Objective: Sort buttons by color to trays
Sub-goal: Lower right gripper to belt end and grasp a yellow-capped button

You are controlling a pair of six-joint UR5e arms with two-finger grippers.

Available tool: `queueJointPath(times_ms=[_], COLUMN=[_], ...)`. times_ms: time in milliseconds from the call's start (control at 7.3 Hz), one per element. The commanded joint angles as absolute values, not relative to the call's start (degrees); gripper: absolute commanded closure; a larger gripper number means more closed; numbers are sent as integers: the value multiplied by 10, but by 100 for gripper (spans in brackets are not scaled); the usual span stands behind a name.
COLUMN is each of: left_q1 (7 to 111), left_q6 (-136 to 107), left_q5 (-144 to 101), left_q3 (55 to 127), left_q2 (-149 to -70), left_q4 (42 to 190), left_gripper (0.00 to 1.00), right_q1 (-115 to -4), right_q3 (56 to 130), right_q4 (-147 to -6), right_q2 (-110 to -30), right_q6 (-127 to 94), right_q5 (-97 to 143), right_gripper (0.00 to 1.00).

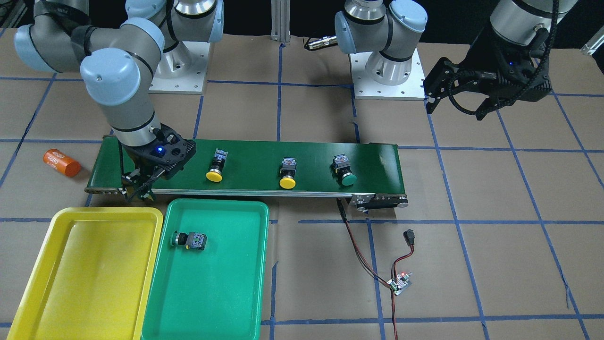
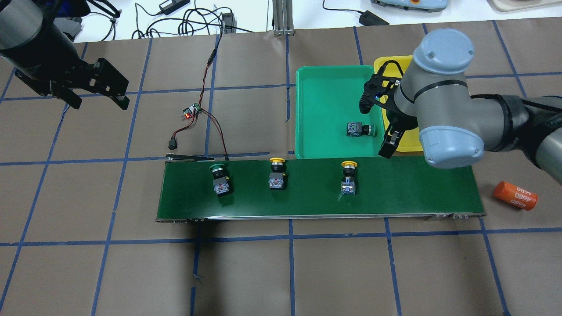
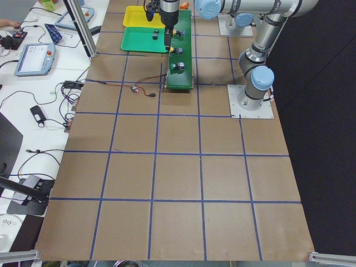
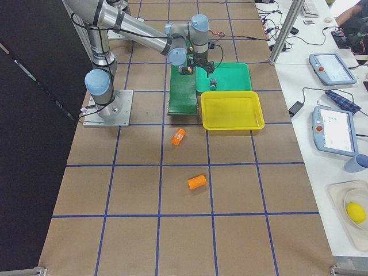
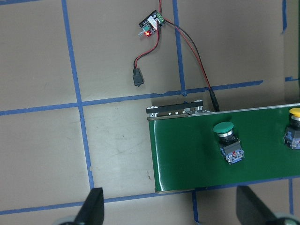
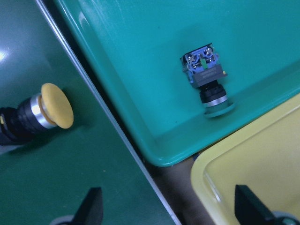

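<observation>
jaws of right gripper (image 6: pixel 169 206) wide apart

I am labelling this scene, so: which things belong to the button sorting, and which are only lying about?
Job: yellow tray; green tray, one green button inside; second green button and two yellow buttons on the conveyor belt.
Lying about: two orange cylinders; small circuit board.
</observation>
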State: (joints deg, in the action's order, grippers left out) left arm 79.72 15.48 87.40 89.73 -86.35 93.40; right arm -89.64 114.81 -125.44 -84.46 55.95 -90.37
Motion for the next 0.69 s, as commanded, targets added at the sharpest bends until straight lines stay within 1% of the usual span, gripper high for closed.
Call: queueJointPath(times_ms=[0,274,411,548], left_q1=[798,797,797,796], left_q6=[153,154,153,154], left_q5=[876,878,878,879], left_q3=[904,904,904,904], left_q2=[-845,-846,-856,-848], left_q4=[932,928,924,925], left_gripper=[0,0,0,0], right_q1=[-901,-908,-919,-940], right_q3=[1200,1201,1201,1199], right_q4=[-1252,-1225,-1221,-1217], right_q2=[-882,-885,-885,-885], right_q6=[322,203,151,64], right_q5=[-897,-893,-893,-893], right_gripper=[0,0,0,0])
